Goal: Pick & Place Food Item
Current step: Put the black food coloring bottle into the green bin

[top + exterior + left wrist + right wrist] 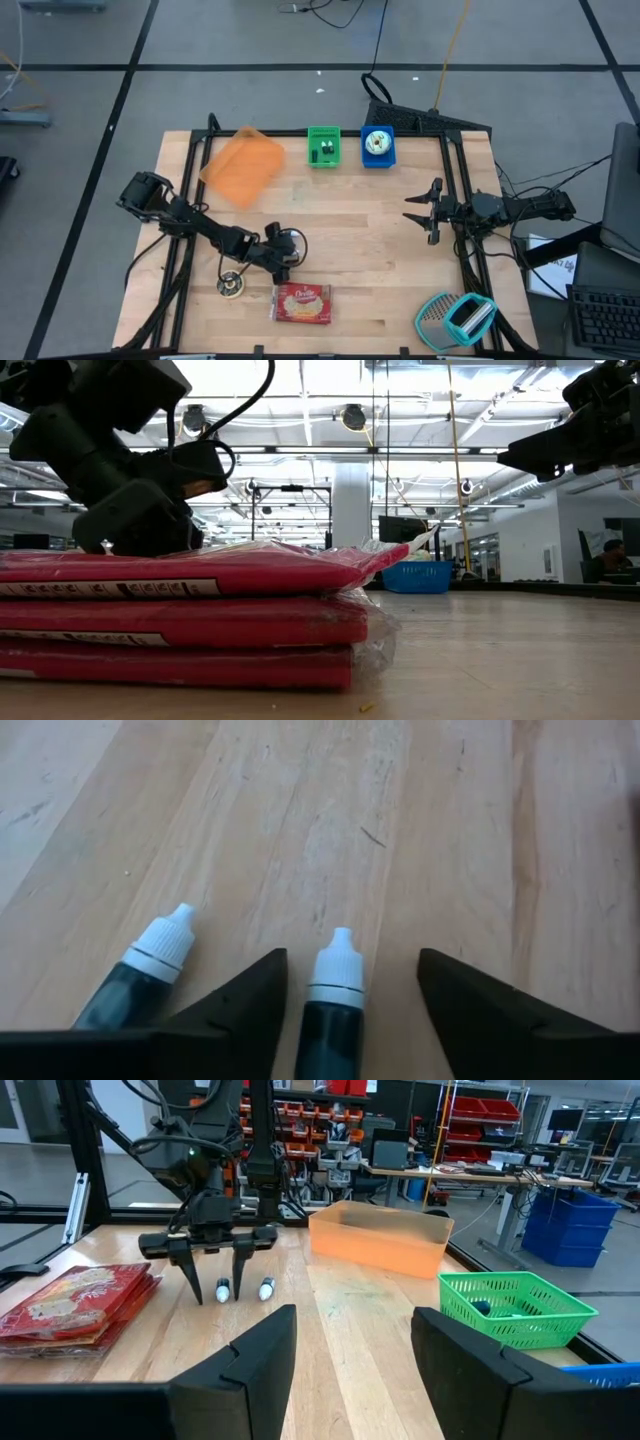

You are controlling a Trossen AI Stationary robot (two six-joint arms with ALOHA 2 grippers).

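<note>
Two small dark bottles with white caps lie on their sides on the wooden table. My left gripper point(352, 958) point(287, 255) slants down over them and is open. One bottle point(333, 988) point(222, 1290) lies between its fingers, with a gap showing on each side. The other bottle point(148, 970) point(266, 1288) lies just outside one finger. A stack of red food packets point(302, 303) point(180, 615) lies flat near the table's front edge, close to that gripper. My right gripper point(420, 210) point(350, 1330) waits open and level at the right side, with nothing between its fingers.
An orange tray point(243, 165), a green basket point(324, 146) and a blue basket point(377, 146) stand along the far edge. A teal object point(455, 318) sits at the front right corner. A small round item point(231, 285) lies left of the packets. Bare wood fills the middle.
</note>
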